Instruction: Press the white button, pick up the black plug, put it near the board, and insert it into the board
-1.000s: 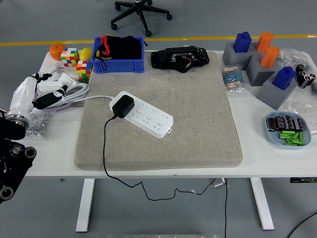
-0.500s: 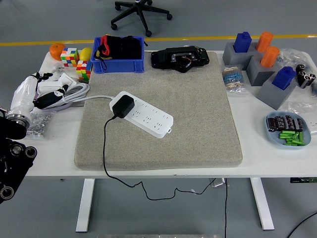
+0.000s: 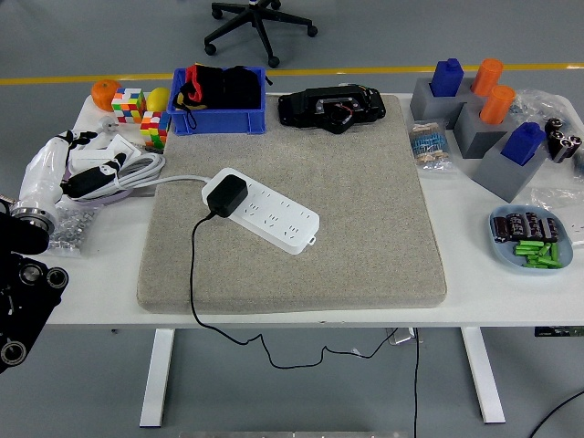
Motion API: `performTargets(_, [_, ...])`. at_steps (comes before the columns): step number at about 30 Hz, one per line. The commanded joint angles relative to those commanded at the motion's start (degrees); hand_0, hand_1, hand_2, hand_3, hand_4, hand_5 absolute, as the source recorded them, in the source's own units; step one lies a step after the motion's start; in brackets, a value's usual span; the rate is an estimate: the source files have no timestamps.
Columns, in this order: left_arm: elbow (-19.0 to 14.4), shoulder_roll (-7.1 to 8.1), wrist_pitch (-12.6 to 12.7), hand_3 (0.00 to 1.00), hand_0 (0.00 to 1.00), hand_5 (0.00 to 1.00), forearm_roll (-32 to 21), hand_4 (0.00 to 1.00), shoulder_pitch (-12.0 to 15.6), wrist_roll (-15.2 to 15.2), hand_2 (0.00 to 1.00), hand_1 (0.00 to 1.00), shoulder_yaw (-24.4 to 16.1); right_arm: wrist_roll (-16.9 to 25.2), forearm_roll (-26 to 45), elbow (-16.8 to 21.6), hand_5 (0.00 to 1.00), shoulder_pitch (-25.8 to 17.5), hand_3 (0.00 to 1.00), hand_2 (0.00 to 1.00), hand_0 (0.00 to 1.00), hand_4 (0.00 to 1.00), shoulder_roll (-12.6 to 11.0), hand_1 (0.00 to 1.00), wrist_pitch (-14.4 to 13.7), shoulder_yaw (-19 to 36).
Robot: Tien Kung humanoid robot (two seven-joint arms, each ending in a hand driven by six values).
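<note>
A white power strip [image 3: 266, 212] lies slanted on the grey mat [image 3: 365, 201], left of its middle. The black plug [image 3: 224, 196] sits in the strip's left end, and its black cord [image 3: 193, 274] runs down over the mat's front edge and off the table. The strip's button is too small to make out. My left hand [image 3: 89, 178], white with dark fingers, hovers at the table's left edge beside a coil of white cable [image 3: 137, 169]. It is well left of the strip, with its fingers relaxed and holding nothing. My right arm is out of view.
A blue bin [image 3: 219, 100] with dark contents and a black device [image 3: 330, 107] stand at the back. Colour cubes [image 3: 141, 114] sit at the back left. Grey blocks with blue and orange pegs [image 3: 479, 105] and a dish of small parts [image 3: 531, 239] are on the right.
My left hand has stayed still at the left edge. The plug and strip have not moved.
</note>
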Motion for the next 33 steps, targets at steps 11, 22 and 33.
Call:
performTargets(11, [-0.03, -0.19, 0.07, 0.783, 0.890, 0.510, -0.09, 0.794, -0.03, 0.03, 0.820, 0.878, 0.02, -0.01, -0.04, -0.03, 0.348, 0.01, 0.581, 0.642, 0.693, 0.684, -0.06, 0.625, -0.01, -0.06])
performTargets(22, [-0.15, -0.18, 0.07, 0.783, 0.893, 0.509, -0.05, 0.793, -0.10, 0.07, 0.818, 0.878, 0.08, 0.01, -0.05, -0.01, 0.351, 0.07, 0.581, 0.642, 0.694, 0.682, -0.07, 0.626, -0.04, 0.04])
performTargets(33, [-0.28, -0.15, 0.01, 0.783, 0.893, 0.508, 0.04, 0.792, 0.17, 0.18, 0.815, 0.878, 0.23, -0.02, 0.02, -0.03, 0.350, -0.09, 0.580, 0.643, 0.694, 0.682, -0.14, 0.626, -0.02, -0.23])
